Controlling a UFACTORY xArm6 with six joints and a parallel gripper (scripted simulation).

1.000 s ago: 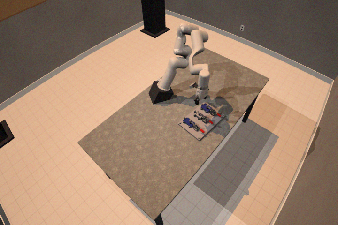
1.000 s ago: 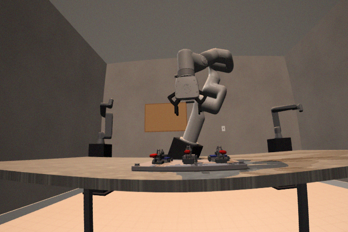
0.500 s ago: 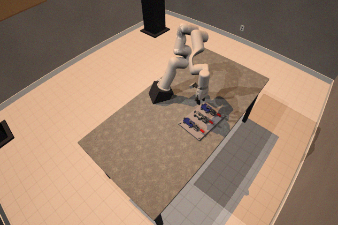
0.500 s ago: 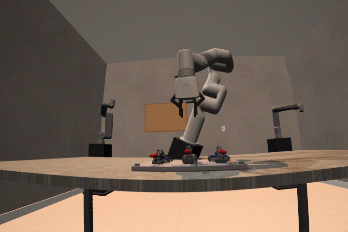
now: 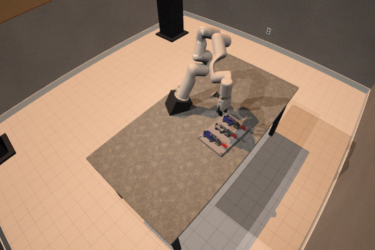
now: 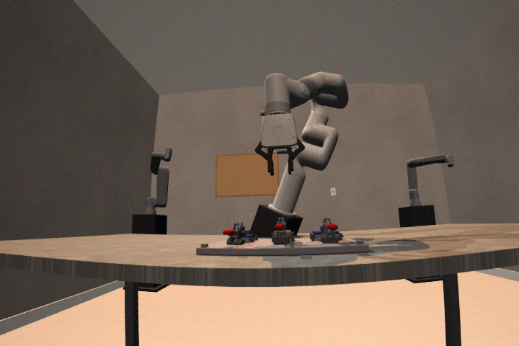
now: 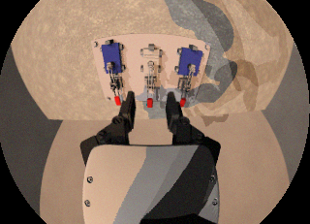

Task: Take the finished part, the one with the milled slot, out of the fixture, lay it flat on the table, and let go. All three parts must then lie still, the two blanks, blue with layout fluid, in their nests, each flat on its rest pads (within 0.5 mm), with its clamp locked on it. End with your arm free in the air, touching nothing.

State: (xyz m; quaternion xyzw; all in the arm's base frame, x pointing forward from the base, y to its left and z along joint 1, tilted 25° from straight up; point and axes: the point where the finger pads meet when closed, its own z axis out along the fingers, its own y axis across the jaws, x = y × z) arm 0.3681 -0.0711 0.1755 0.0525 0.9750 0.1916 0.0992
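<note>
A grey fixture plate [image 5: 220, 151] [image 6: 285, 249] [image 7: 132, 69] lies on the table near its right edge. It holds three nests in a row, each with a red-handled toggle clamp. The two outer nests hold blue blanks [image 5: 207, 134] [image 5: 227, 119] [image 7: 111, 53] [image 7: 189, 57]. The middle nest holds the bare grey finished part [image 5: 219, 126] [image 7: 150, 59]; its clamp [image 6: 282, 231] has a red handle [image 5: 234, 135]. My gripper [image 5: 220, 112] [image 6: 280, 171] [image 7: 150, 99] hangs well above the plate, roughly over the middle nest's part end. Its fingers stand about half apart with nothing between them.
The arm's black base [image 5: 177, 104] stands on the table behind the plate. The table's right edge [image 5: 261, 138] runs close to the plate. Two other arms on black pedestals [image 6: 158, 179] [image 6: 421, 183] stand off the table in the background.
</note>
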